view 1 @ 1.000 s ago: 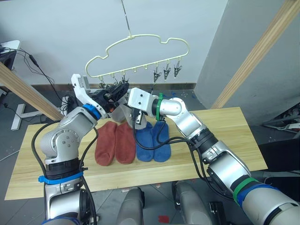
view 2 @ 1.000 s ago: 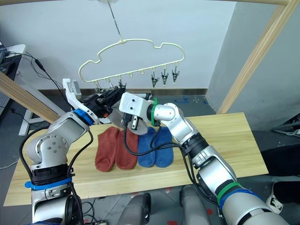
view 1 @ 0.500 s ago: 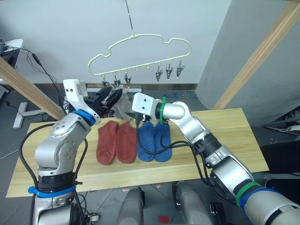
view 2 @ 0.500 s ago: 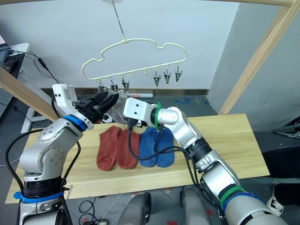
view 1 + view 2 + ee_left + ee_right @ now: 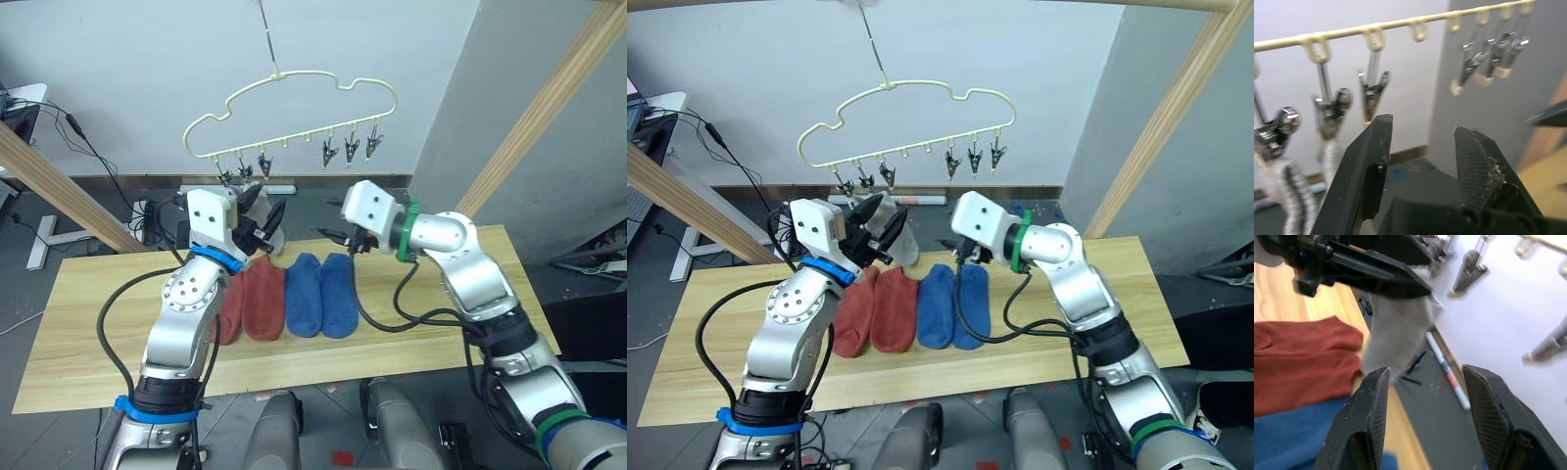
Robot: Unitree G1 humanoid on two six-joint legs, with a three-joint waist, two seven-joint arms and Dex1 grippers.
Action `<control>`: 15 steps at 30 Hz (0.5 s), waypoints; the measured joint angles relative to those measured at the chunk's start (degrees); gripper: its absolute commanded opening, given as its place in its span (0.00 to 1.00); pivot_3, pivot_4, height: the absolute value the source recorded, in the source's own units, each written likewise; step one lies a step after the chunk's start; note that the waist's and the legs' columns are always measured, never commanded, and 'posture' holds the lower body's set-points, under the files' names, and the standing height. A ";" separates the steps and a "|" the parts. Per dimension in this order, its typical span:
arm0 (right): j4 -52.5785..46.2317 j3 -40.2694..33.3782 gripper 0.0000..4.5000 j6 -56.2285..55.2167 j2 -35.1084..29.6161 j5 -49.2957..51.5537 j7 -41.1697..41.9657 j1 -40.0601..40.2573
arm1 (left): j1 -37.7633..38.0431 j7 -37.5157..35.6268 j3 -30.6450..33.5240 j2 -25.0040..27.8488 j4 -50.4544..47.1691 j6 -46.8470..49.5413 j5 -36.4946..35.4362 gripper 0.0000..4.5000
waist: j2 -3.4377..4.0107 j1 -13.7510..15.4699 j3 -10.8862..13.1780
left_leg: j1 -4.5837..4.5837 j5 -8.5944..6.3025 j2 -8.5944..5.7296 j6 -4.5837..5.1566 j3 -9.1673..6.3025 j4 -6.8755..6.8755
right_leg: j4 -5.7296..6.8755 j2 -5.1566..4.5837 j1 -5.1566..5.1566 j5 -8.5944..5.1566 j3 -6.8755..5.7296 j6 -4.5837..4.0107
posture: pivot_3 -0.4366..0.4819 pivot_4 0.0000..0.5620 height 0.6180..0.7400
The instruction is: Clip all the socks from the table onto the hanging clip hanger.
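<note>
Looks like a grey sock (image 5: pixel 893 233) already hangs from the hanger's (image 5: pixel 294 108) left clips, so the left gripper (image 5: pixel 266 217) sits beside it, fingers wide and empty, while the right gripper (image 5: pixel 338 235), fingers also wide, hovers over the red and blue socks (image 5: pixel 321 294) on the bench (image 5: pixel 460 294).

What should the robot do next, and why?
Probably lower the right gripper to the nearby blue sock: it is open and empty, the grey sock seems clipped to the clip hanger, and red socks and blue ones lie on the table.
</note>
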 measured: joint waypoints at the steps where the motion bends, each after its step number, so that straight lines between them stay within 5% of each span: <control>1: -1.40 -1.00 0.54 1.86 -0.53 1.55 0.49 0.52 | -0.38 1.07 0.13 -0.53 1.26 -0.77 0.67 0.51 | -0.01 0.00 0.00 | -0.01 0.00 -0.01 0.00 0.01 0.04 | 0.00 0.00 0.01 0.00 0.00 0.00 | 0.42 0.50 1.00; 15: -6.85 -4.11 0.54 7.59 -5.61 8.86 0.69 0.65 | -6.76 6.51 1.74 -5.06 10.56 -4.43 3.02 0.51 | -0.02 -0.51 0.01 | 0.02 0.00 -0.01 0.02 0.03 0.05 | 0.02 0.03 0.04 0.01 0.00 0.01 | 0.40 0.53 1.00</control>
